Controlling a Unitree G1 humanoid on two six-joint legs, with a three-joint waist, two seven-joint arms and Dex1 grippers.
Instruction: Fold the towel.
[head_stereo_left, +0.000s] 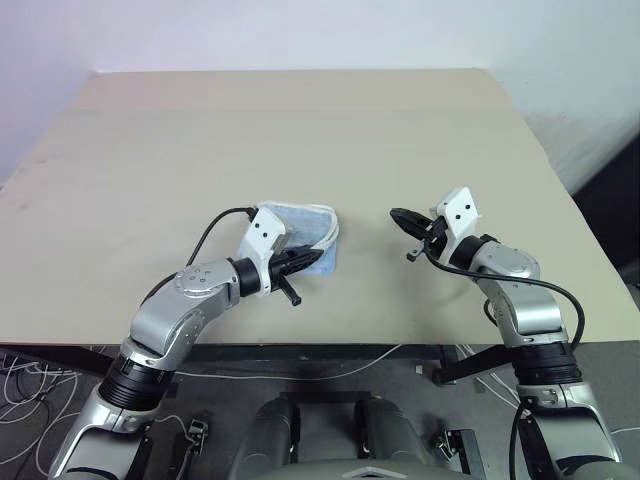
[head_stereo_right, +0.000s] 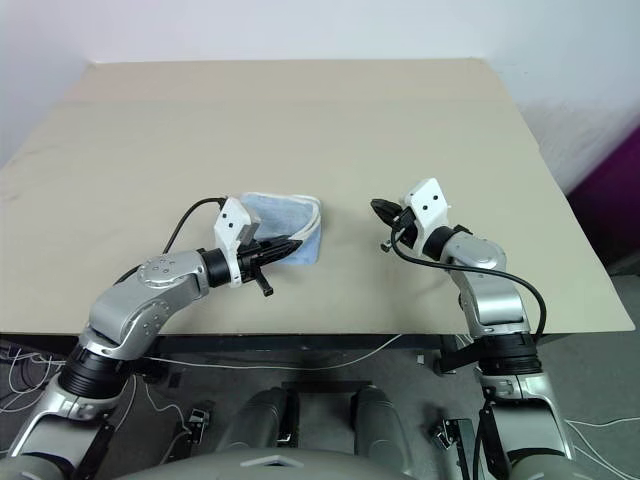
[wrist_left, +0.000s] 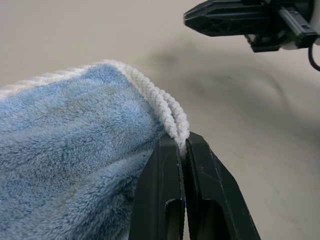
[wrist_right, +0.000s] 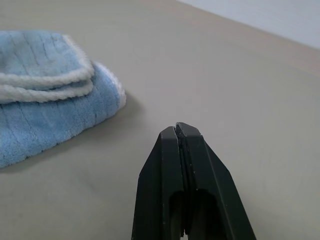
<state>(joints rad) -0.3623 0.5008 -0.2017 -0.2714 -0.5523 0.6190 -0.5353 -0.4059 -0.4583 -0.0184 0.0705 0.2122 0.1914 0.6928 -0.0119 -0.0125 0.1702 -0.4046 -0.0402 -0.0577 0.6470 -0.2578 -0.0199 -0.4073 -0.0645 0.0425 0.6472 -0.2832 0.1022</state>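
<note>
Table (head_stereo_left: 300, 130): big beige top, plain, takes up most of both eye views.

Towel (head_stereo_left: 305, 228): light blue terry, white piped edging, folded into a small bundle near the front-middle of the table, a bit left of centre. Layers stacked, two white edge lines run one over the other on the side facing the right arm. Folded end rests on the table surface.

Left gripper (wrist_left: 183, 145): black fingers pinched tight on the towel's white piping, two cord edges caught together between the tips. So it's grasping the towel at the edge, on the bundle's near side. Gripper points roughly level, forward and toward the right arm.

Right gripper (wrist_right: 176, 128): fingers clenched together, nothing between them. Sits above the table, to the right of the towel, apart from it, with bare tabletop in between. It points toward the towel, about level. It also shows in the left wrist view as a dark shape over the table beyond the towel.
</note>
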